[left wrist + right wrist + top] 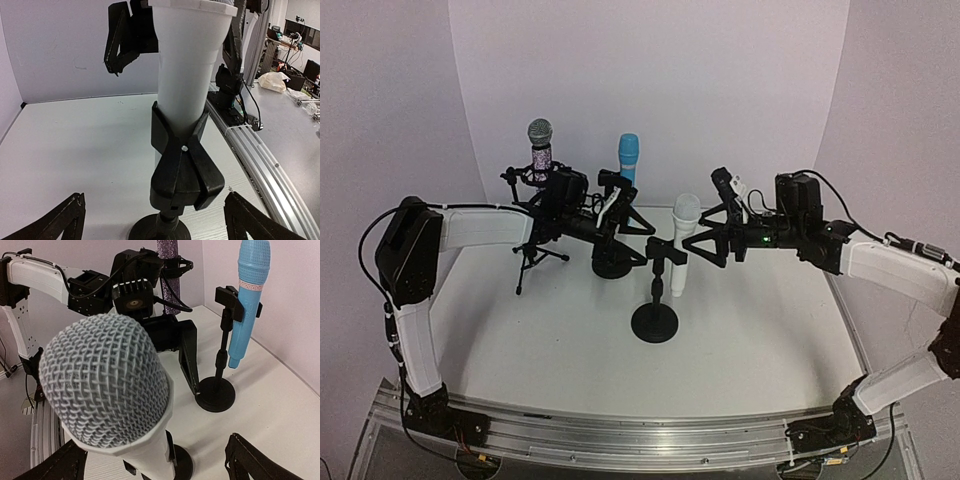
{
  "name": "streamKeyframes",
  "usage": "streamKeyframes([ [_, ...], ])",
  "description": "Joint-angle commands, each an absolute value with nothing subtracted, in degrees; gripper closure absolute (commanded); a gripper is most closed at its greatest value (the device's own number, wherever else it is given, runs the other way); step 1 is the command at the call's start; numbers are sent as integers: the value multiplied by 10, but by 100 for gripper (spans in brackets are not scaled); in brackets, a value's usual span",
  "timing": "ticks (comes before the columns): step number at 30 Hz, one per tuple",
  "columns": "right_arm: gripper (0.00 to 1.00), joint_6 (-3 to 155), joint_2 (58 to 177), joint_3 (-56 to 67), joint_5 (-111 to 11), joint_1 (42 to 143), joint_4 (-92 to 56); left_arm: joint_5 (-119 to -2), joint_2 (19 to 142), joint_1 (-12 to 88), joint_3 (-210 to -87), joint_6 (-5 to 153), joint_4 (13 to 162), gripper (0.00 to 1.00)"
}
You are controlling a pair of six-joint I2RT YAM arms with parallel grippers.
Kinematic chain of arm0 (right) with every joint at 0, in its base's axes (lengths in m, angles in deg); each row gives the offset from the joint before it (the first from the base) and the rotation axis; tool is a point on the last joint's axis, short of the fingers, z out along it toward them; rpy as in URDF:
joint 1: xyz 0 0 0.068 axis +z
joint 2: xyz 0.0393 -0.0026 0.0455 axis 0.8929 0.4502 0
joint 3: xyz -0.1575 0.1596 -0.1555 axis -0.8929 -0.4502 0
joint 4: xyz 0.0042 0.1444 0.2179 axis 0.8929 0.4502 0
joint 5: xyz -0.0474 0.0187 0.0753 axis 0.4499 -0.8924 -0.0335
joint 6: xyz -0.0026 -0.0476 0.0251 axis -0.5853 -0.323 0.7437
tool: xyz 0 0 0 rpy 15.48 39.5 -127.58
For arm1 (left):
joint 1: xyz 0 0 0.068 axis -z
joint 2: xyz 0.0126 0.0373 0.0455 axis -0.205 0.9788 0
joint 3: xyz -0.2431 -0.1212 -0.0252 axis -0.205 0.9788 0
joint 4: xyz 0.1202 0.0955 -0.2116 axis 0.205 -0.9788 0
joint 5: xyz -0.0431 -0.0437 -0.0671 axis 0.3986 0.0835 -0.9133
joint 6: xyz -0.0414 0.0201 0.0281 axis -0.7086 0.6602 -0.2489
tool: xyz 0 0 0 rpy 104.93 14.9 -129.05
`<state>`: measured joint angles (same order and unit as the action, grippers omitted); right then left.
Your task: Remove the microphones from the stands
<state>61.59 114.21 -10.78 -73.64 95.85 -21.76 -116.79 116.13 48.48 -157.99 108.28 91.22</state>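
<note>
Both released, left claw (642, 240) and right claw (708, 245) either side of white microphone (686, 212).

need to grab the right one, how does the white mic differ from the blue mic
The white microphone stands front and centre; the blue microphone stands further back. The white microphone's mesh head is grey-white; the blue microphone's head is blue like its body. Both sit head-up in black clip stands.

White microphone (107, 385), grey mesh head, close foreground, upright between the spread fingertips of the right gripper (155, 467). Blue microphone (248, 295) clipped in a black stand (216, 390) on the table (280, 405), right. Left arm (40, 275) behind; glittery purple microphone (167, 255) beyond, partly hidden.
</note>
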Motion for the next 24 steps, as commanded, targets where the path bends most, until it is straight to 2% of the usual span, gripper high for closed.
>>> streamKeyframes([
  [1,7,603,1156,-77,-731,968,-233,-1142,1153,492,-1589,1050,965,9],
  [5,8,602,1163,-74,-732,971,-236,-1150,1149,496,-1580,1045,979,17],
  [12,12,603,1172,-64,-731,972,-242,-1160,1148,500,-1574,1057,965,37],
  [24,17,606,1184,-55,-735,974,-248,-1186,1143,500,-1569,1079,961,55],
])
